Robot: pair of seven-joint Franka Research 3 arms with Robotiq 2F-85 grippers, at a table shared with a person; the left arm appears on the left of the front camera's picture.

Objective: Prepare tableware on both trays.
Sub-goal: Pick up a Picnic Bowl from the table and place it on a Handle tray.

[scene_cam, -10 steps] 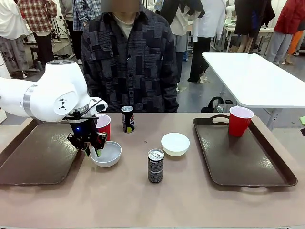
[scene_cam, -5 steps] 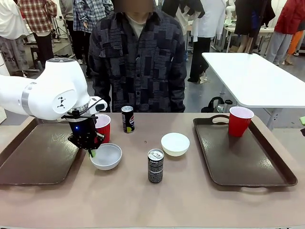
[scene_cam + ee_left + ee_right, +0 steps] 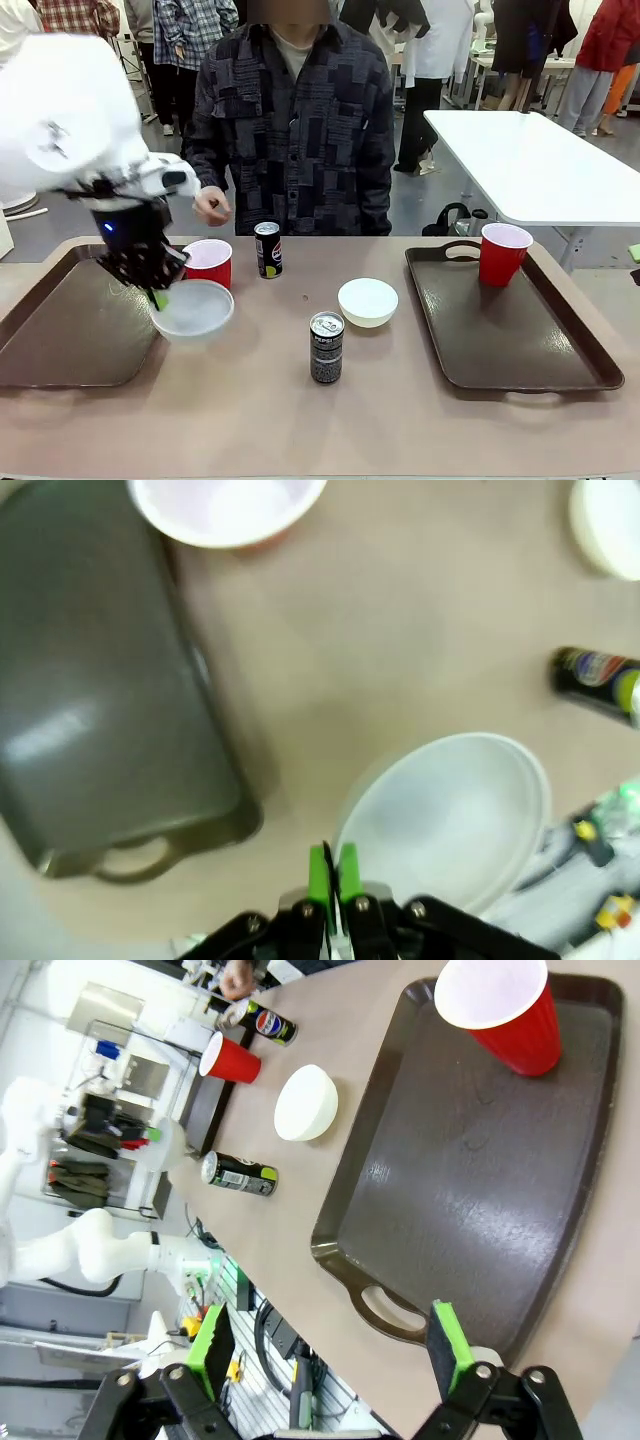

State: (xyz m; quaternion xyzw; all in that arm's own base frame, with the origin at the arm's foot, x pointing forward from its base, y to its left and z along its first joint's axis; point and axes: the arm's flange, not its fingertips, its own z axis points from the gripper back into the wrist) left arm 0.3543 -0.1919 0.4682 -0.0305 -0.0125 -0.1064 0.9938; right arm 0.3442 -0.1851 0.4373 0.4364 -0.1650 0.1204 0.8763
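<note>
My left gripper (image 3: 157,296) is shut on the near-left rim of the pale grey-white bowl (image 3: 194,310), holding it well above the table beside the left tray (image 3: 60,330). In the left wrist view the green fingers (image 3: 320,872) pinch the bowl's rim (image 3: 450,815) next to the tray's handle (image 3: 130,855). A red cup (image 3: 208,262) stands behind the bowl, and a black can (image 3: 267,249) to its right. A second can (image 3: 326,347) and the white bowl (image 3: 367,301) stand mid-table. My right gripper (image 3: 330,1350) hangs open off to the side of the right tray; that tray carries a red cup (image 3: 503,253).
A person stands at the far side with a hand (image 3: 211,207) above the left red cup. A white table (image 3: 530,160) stands behind on the right. The left tray's surface is bare.
My left arm has lifted the pale bowl and carried it left toward the left tray. The person's hand has come forward near the red cup.
</note>
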